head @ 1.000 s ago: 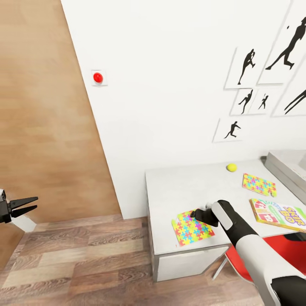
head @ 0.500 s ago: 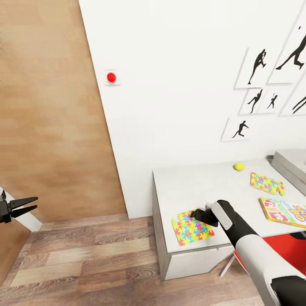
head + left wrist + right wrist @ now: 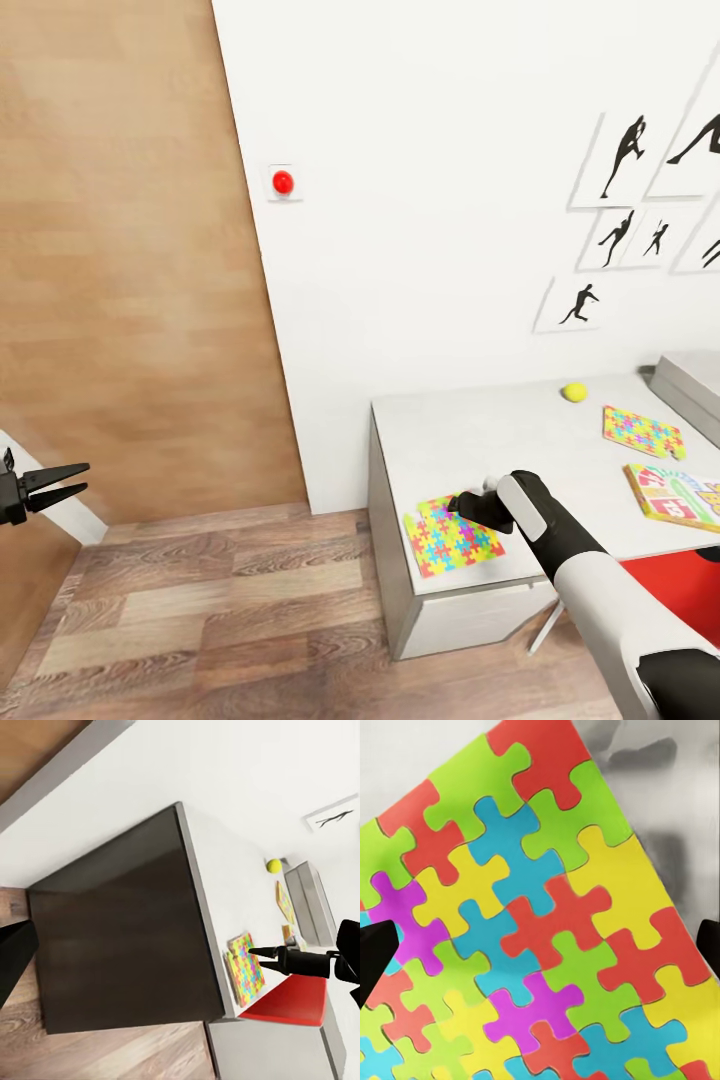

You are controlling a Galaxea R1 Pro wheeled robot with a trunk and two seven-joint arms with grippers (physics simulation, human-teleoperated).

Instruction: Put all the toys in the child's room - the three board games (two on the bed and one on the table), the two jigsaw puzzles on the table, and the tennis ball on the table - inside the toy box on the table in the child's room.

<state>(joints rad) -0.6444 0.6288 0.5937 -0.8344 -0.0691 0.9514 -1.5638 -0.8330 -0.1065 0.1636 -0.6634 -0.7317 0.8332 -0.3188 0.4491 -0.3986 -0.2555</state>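
Left gripper (image 3: 70, 479) at far left over wood floor, fingers parted, empty. Jigsaw puzzle (image 3: 452, 536) – flat slab, bright interlocking pieces – held above bench (image 3: 470, 440) front-left corner. Right gripper (image 3: 458, 502) above it, fingers spread wide – puzzle beneath and between tips, in its grip. Tennis ball (image 3: 573, 392) near wall; second puzzle (image 3: 642, 432) further right.

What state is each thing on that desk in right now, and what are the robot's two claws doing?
Near jigsaw puzzle: held above the table's front corner, in the right gripper.
Far jigsaw puzzle: flat, untouched.
Tennis ball: resting near the wall.
Board game: flat on the table.
Toy box: on the table, contents hidden.
Right gripper: open, holding the near jigsaw puzzle.
Left gripper: open, empty.
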